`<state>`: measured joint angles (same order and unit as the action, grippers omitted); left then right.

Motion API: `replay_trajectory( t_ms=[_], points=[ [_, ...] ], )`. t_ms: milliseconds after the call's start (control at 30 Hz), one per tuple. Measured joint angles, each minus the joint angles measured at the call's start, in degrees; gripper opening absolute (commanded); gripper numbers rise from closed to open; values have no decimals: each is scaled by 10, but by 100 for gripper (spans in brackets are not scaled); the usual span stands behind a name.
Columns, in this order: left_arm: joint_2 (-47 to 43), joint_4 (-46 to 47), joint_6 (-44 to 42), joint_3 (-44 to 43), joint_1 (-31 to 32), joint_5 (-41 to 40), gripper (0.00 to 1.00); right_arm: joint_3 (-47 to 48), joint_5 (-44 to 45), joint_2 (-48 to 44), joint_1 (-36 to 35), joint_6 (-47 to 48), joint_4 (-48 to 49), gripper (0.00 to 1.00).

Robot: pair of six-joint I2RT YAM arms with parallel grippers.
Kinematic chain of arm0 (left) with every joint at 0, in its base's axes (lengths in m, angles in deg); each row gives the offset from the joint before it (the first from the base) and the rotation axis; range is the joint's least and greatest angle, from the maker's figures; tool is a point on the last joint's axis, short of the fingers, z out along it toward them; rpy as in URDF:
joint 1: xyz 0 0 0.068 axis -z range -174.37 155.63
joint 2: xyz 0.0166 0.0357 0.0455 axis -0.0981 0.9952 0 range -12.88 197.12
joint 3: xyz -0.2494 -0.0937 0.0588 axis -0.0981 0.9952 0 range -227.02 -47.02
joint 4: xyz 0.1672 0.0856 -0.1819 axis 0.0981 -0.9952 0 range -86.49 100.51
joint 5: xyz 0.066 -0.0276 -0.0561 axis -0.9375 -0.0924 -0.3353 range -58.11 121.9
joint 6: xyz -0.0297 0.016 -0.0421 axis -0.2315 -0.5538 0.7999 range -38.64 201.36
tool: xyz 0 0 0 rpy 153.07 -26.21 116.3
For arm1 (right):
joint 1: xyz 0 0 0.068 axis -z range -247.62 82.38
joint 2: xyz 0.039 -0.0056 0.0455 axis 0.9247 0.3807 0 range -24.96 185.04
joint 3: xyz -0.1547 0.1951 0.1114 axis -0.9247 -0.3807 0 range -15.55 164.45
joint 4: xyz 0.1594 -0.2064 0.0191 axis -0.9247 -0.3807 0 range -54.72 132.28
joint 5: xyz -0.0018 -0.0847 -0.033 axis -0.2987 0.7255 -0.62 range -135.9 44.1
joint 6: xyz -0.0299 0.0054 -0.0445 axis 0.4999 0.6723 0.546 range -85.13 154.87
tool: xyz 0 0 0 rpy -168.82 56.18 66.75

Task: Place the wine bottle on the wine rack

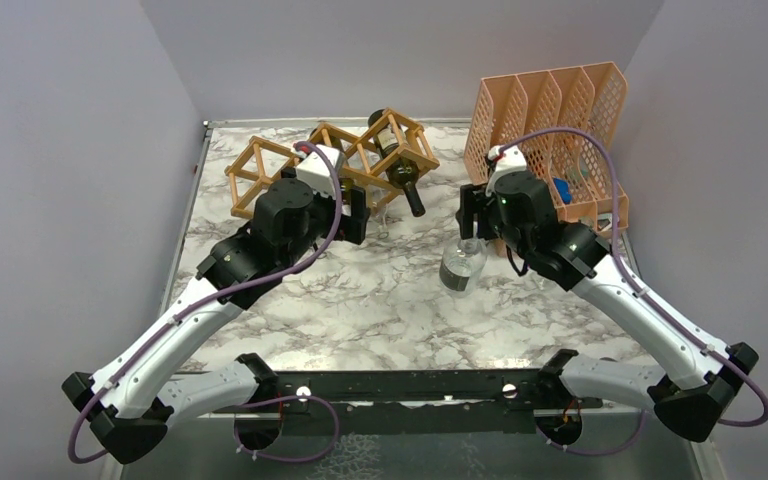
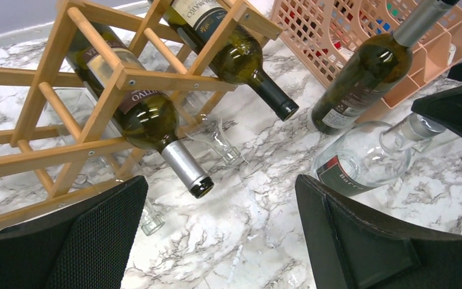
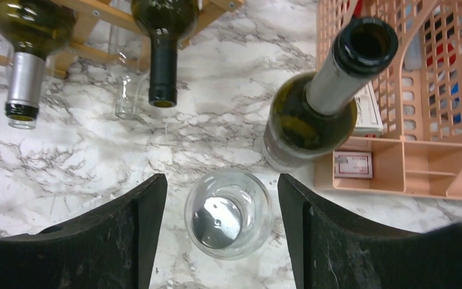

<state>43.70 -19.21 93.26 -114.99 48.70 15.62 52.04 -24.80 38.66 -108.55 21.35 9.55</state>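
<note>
The wooden wine rack (image 1: 290, 165) stands at the back left and holds two dark bottles, one with a silver neck (image 2: 150, 120) and one with a black neck (image 2: 240, 60). Clear bottle necks (image 2: 219, 137) show in its lower cells. A clear glass bottle (image 3: 228, 221) with a silver cap stands upright between my right gripper's (image 3: 222, 235) open fingers, with gaps on both sides; it also shows in the top view (image 1: 462, 265). A dark green bottle (image 3: 322, 102) stands upright beside it. My left gripper (image 2: 219, 241) is open and empty, just in front of the rack.
A peach perforated file holder (image 1: 550, 120) stands at the back right, close behind my right gripper (image 1: 472, 232) and touching the dark green bottle (image 2: 361, 72). Marble tabletop (image 1: 360, 310) lies between the arms. Grey walls enclose the sides and back.
</note>
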Motion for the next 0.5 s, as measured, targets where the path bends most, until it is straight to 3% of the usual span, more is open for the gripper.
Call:
replay_trajectory(
  t_ms=[500],
  points=[
    [-10,36,8,36,0,34,99,-43,-40,12,0,-19,-47,54]
  ],
)
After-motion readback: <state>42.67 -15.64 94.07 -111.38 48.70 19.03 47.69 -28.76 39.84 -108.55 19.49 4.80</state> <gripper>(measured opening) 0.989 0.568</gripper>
